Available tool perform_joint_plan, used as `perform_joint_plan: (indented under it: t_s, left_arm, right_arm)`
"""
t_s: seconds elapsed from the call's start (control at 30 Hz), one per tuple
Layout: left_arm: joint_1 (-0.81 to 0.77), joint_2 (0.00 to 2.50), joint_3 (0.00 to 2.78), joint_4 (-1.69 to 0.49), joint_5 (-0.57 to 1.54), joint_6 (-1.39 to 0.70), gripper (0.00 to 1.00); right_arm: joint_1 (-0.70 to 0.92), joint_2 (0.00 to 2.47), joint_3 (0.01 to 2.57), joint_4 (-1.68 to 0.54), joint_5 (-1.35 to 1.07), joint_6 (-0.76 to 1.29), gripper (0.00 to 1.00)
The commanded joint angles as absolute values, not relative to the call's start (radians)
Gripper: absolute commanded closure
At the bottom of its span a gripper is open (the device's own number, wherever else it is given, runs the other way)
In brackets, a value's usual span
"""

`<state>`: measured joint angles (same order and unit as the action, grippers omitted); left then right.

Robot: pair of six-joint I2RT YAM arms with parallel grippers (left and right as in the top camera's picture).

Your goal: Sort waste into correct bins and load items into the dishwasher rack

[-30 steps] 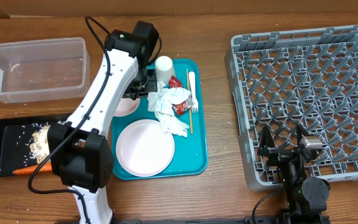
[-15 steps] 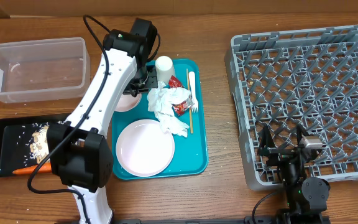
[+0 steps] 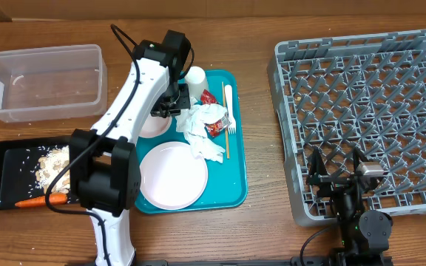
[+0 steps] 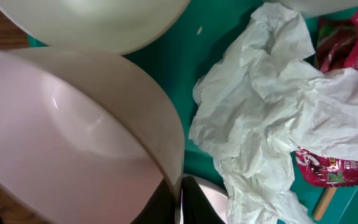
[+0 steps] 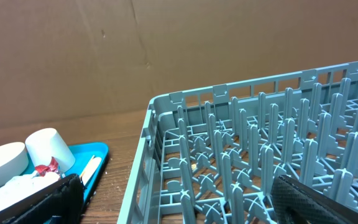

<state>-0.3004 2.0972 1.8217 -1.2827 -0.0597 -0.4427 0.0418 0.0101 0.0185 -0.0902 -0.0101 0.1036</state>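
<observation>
One bowl (image 4: 73, 137): I am pinching its rim with the left end effector (image 4: 180, 202).
Right end effector (image 5: 173, 205): hanging spread wide.
Next: I am planning to lower it onto the teal tray.

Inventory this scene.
plastic tub: 1, clear, far left.
rectangular tray: 1, black, near left.
food scraps: pile, beige, black tray.
carrot: 1, orange, black tray.
serving tray: 1, teal, centre.
round plate: 1, white, teal tray.
small bowl: 2, white, tray's left.
small cup: 1, white, tray's back.
crumpled napkins: heap, white, tray's middle.
wrapper: 1, red, among napkins.
plastic fork: 1, white, tray's right.
wooden stick: 1, tan, beside fork.
dishwasher rack: 1, grey, right.
left gripper: shut on bowl.
right gripper: open, by rack.
</observation>
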Motion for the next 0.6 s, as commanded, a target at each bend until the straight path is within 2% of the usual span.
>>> perform_joint_plan:
  t_s: [0.0,0.27,0.3,0.37,0.57]
  left_arm:
    - [-0.296,2.13,1.811,-1.286,-0.047,-0.453,0.91]
    - [-0.296,2.13,1.811,-1.333,-0.048,-0.453,0.9]
    - [-0.296,2.13,1.811,-1.331,-0.048,-0.453,0.87]
    - [-0.296,2.13,1.811,-1.331,-0.056,-0.452,0.74]
    - [-0.294,2.13,1.835,-1.337,-0.064,-0.448,0.7]
  right_arm:
    - [0.044,0.004,0.008,-0.084,-0.001,0.097,0.0]
    - [0.044,0.004,0.008,-0.084,-0.001,0.097,0.0]
    - [0.044,0.004,0.008,-0.084,-0.001,0.097,0.0]
    - [0.044,0.004,0.008,-0.084,-0.001,0.097,0.0]
    - [0.044,0.004,0.008,-0.084,-0.001,0.097,0.0]
